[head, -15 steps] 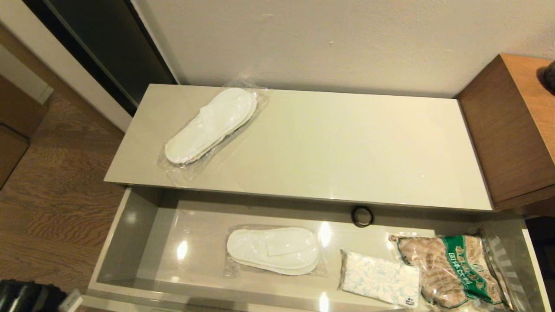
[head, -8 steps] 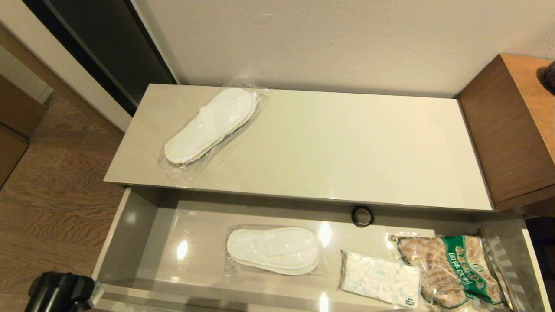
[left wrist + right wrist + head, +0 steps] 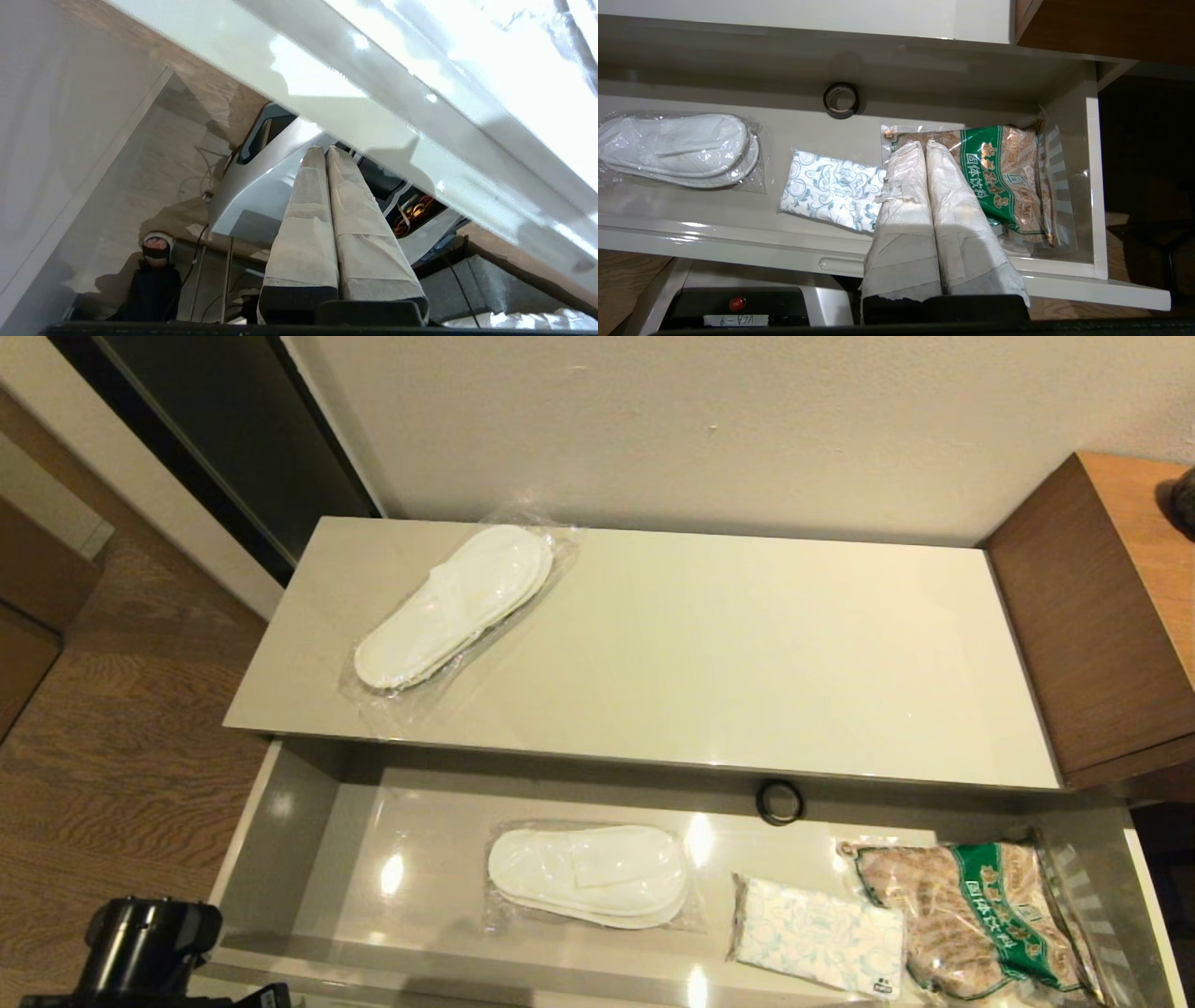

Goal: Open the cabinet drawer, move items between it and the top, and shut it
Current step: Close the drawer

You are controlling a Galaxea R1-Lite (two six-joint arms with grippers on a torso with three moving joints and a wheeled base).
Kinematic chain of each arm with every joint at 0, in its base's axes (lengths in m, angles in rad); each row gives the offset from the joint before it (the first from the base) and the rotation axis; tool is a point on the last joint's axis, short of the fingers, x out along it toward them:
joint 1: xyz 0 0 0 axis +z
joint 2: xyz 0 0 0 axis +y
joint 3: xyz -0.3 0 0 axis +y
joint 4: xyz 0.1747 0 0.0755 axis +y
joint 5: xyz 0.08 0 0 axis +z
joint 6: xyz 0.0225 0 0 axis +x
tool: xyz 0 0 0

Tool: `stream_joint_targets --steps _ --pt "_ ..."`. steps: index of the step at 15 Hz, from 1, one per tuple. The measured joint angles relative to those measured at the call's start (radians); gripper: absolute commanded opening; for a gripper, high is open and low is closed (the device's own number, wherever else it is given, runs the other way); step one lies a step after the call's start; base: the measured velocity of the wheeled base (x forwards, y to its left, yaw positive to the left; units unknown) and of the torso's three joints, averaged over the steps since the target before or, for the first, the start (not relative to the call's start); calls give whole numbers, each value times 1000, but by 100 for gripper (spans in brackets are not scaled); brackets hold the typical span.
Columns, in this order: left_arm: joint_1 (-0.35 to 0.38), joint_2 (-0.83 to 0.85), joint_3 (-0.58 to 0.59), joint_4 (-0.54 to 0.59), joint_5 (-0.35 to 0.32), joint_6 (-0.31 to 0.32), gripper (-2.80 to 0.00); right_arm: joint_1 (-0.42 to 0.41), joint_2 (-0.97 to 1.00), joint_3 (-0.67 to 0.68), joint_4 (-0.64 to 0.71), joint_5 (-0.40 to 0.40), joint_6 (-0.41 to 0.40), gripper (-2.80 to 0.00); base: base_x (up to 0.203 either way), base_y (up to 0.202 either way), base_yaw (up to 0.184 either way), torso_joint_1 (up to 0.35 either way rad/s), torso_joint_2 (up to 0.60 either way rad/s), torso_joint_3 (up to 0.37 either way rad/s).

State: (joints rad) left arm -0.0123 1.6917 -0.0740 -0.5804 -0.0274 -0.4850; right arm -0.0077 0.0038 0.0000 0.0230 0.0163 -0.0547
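The cabinet drawer (image 3: 280, 821) stands pulled out below the top (image 3: 747, 653), holding bagged slippers (image 3: 588, 875) mid-floor, the tissue pack (image 3: 817, 935) just right of them against a green-labelled bag (image 3: 976, 915), with bare floor toward its left wall. A second slipper bag (image 3: 456, 605) lies near the top's left rear edge. The left gripper (image 3: 326, 154), fingers together, has come down by the drawer's front left corner; the right gripper (image 3: 924, 147), also pressed together, hovers above the drawer's front rim.

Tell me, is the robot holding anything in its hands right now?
No. Both hold nothing: the left gripper is shut on nothing below the open drawer's glossy beige front panel, and the right gripper is shut on nothing above the drawer.
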Motion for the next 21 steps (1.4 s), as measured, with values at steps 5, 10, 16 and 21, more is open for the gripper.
stream_joint_targets --steps 5,10,16,21 --pt "0 14 -42 0 58 -71 -280 0 0 0 0 0 0 -280 0 0 0 0 0 0" --pt "1 -35 -135 -8 124 -70 -280 0 0 0 0 0 0 -280 0 0 0 0 0 0" --pt "-10 -17 -259 8 128 -69 -280 0 0 0 0 0 0 -280 0 0 0 0 0 0" --pt "-48 175 -454 12 210 -107 -280 0 0 0 0 0 0 -280 0 0 0 0 0 0"
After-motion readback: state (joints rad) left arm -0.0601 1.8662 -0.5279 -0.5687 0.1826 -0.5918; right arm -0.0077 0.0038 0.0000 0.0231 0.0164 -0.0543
